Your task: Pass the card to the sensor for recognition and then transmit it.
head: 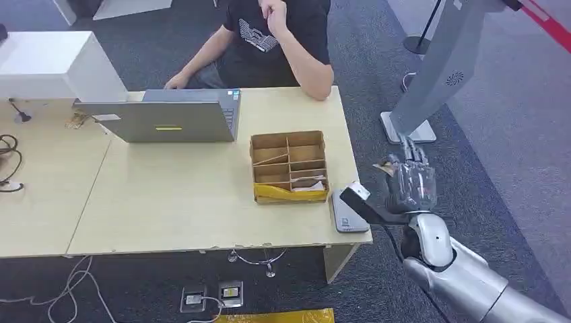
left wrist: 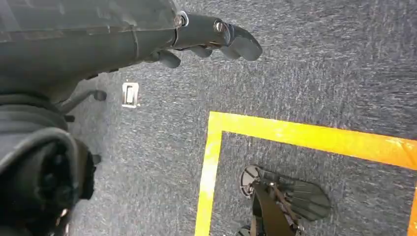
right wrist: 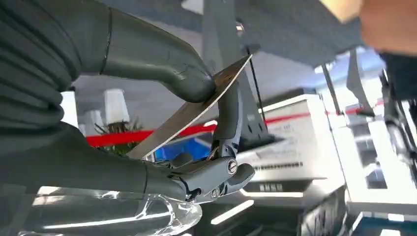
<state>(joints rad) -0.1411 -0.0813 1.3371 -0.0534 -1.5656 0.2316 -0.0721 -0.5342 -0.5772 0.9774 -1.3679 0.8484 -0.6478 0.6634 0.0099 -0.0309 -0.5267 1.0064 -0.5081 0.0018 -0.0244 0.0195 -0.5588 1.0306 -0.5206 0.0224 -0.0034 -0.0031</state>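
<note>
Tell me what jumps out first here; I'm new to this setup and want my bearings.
The robot's silver right hand is raised beside the table's right end, pinching a thin flat card between thumb and finger. On the pale wooden table stand a compartmented brown cardboard box and a grey laptop, with a small grey sensor pad at the near right corner. A person in a black T-shirt sits at the far side.

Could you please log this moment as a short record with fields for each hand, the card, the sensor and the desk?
right hand: raised beside the desk's end, pinching the card
card: between thumb and a finger
left hand: holds nothing, over carpet
sensor: grey pad at the desk corner
desk: laptop, cardboard box; a person sits behind
</note>
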